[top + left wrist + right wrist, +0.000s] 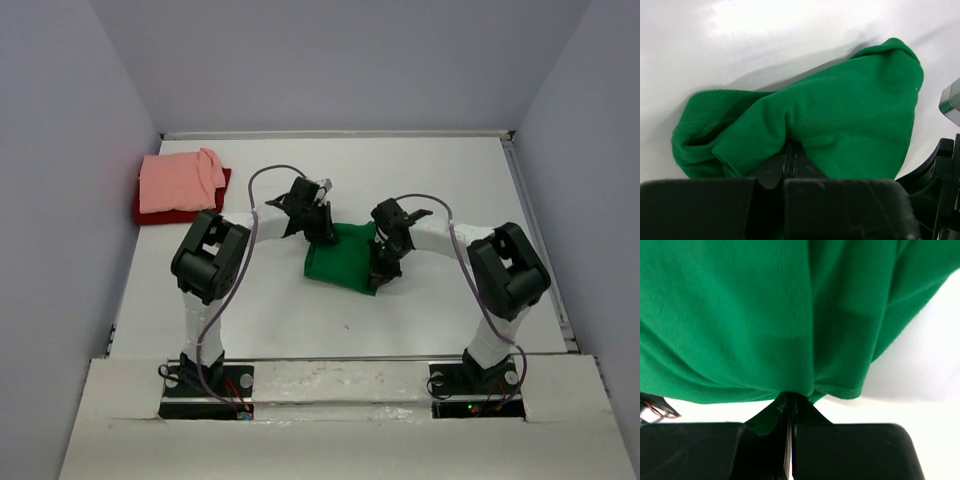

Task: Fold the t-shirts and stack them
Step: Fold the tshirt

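The bright green t-shirt (345, 258) lies bunched in a small folded patch at the table's middle, between both arms. My left gripper (322, 232) is shut on its far left edge; in the left wrist view the green t-shirt (840, 120) rises in a hump over the closed gripper (790, 150). My right gripper (383, 268) is shut on the right edge, and the green t-shirt (765, 320) fills the right wrist view above the pinched gripper (792, 397). At the far left the salmon pink t-shirt (180, 182) rests folded on the dark red t-shirt (170, 213).
White table (270, 320) with grey walls on three sides. A raised rim (535, 220) runs along the right edge. The arm bases (205, 385) stand at the near edge, with cables looping over both arms.
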Available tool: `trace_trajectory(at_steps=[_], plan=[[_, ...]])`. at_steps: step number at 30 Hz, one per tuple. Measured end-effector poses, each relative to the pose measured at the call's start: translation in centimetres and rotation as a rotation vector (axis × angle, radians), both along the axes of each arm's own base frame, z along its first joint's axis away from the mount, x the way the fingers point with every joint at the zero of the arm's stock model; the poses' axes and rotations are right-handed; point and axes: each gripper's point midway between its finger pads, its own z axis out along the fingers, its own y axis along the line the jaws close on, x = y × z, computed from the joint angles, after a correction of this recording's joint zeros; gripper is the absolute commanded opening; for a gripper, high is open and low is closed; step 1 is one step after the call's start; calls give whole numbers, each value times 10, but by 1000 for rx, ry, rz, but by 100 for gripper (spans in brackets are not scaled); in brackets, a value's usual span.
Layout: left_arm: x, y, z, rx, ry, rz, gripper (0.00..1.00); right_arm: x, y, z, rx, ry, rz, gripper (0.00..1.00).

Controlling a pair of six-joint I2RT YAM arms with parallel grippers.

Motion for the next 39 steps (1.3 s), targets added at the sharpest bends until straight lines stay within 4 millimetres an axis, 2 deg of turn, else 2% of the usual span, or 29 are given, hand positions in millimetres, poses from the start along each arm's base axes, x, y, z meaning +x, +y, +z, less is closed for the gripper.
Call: trace_trajectory(at_steps=[1, 6, 9, 13, 16, 19, 21, 24, 26, 29, 34, 39], plan=[[-14, -4, 1, 11, 1, -14, 0, -10, -2, 0, -3, 7, 0, 0], [-54, -4, 8, 74, 6, -31, 0, -54, -16, 3, -44, 8, 0, 0], [-59, 0, 26, 111, -32, -11, 0, -65, -25, 14, -80, -18, -5, 0], [-52, 12, 71, 139, -134, 51, 0, -59, -31, 46, -93, -95, -28, 0], [-41, 17, 111, 136, -218, 94, 0, -46, -28, 72, -81, -158, -40, 0], [-33, 18, 138, 129, -271, 117, 0, -33, -22, 100, -69, -204, -45, 0], [-30, 17, 148, 118, -288, 119, 0, -25, -17, 115, -45, -236, -40, 0], [-39, 10, 152, 80, -266, 72, 0, -23, -9, 127, -4, -256, -11, 0], [-49, 2, 150, 40, -237, 22, 0, -24, -7, 127, 6, -252, 8, 0], [-70, -9, 140, -38, -179, -57, 0, -21, -6, 114, -22, -227, 26, 0], [-105, -10, 111, -91, -59, -126, 0, -12, -12, 71, -141, -157, 35, 0], [-122, -9, 112, -124, -30, -149, 0, 4, -17, 49, -234, -147, 48, 0]])
